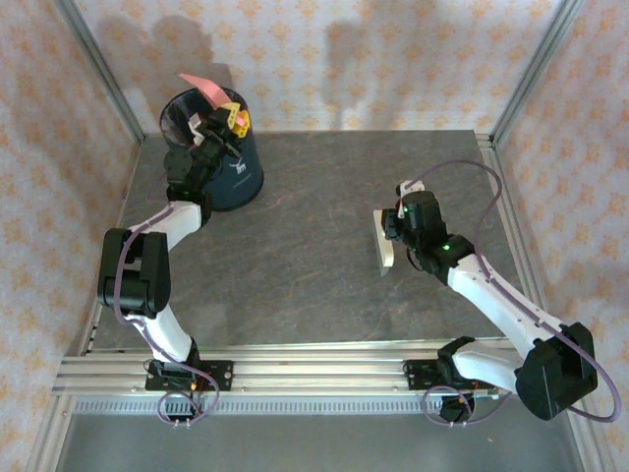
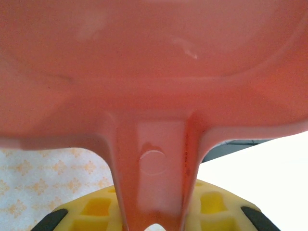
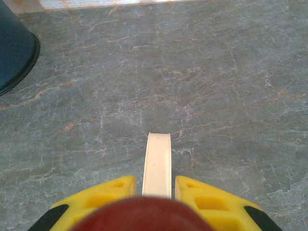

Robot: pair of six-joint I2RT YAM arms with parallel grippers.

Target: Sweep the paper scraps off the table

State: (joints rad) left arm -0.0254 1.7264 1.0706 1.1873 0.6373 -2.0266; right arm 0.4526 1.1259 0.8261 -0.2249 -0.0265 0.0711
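The pink plastic dustpan [image 2: 154, 72], clamped by its handle in the left gripper [image 2: 154, 214], tips above the dark round bin [image 1: 234, 179] at far left. The right gripper [image 3: 157, 190], closed on a cream flat scraper [image 3: 158, 159], hangs over the dark grey marbled surface [image 3: 221, 91], well apart from the bin. The paper scraps are judged already binned.

Setting: robot test cell, laboratory type. Evidence: table [image 1: 324, 295] of dark grey marbled stone pattern, edged by silver aluminium rails [image 1: 314, 372]; slanted aluminium posts [image 1: 98, 69] at the far corners; backdrop walls [image 1: 373, 59] of cream sheet printed with orange florets; left arm [image 1: 138, 265] and right arm [image 1: 491, 285] bolted side by side to the near rail.
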